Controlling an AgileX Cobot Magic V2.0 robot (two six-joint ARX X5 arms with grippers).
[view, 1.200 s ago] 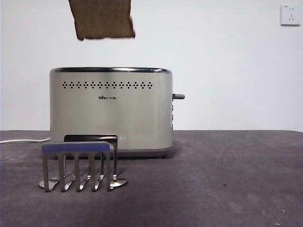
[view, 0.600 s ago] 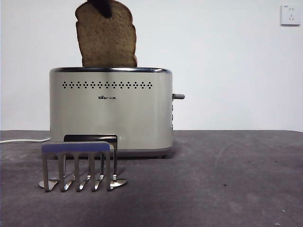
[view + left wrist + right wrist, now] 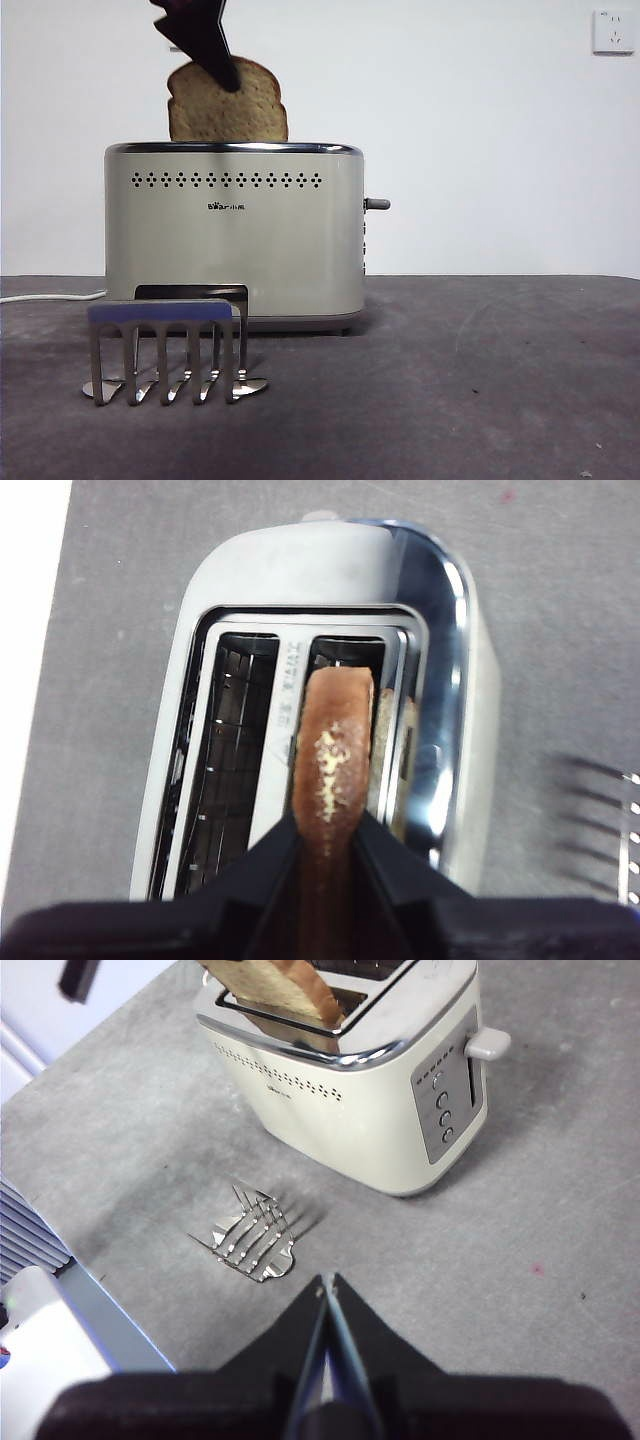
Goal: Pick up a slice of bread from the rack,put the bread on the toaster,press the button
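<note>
the cream toaster (image 3: 235, 235) stands on the grey bench (image 3: 480, 380), and the left end effector (image 3: 222, 72) comes down from above it, its two black jaws pinched onto the rounded top crust of the slice of bread (image 3: 228, 105). the slice stands upright with its lower part already down inside the toaster, so only the upper half shows above the chrome rim. from the left wrist camera the left end effector (image 3: 330, 830) has its jaws on either face of the slice of bread (image 3: 333, 765), which sits in one of the two slots of the toaster (image 3: 300, 580); the other slot beside it shows only bare wire guides. the button (image 3: 377, 204) pokes out sideways from the toaster's narrow end, high up on that end, with nothing touching it. the rack (image 3: 168, 350) stands on the bench just in front of the toaster, its prongs bare. a white cable (image 3: 50, 296) runs off along the bench from behind the toaster, on the side away from the button. the right end effector (image 3: 328, 1290) hangs well apart from the toaster (image 3: 340, 1100), out beyond the rack (image 3: 248, 1235), with its jaws pressed together on nothing. a white wall socket (image 3: 612, 32) sits high on the wall, well off past the toaster's button end.
</note>
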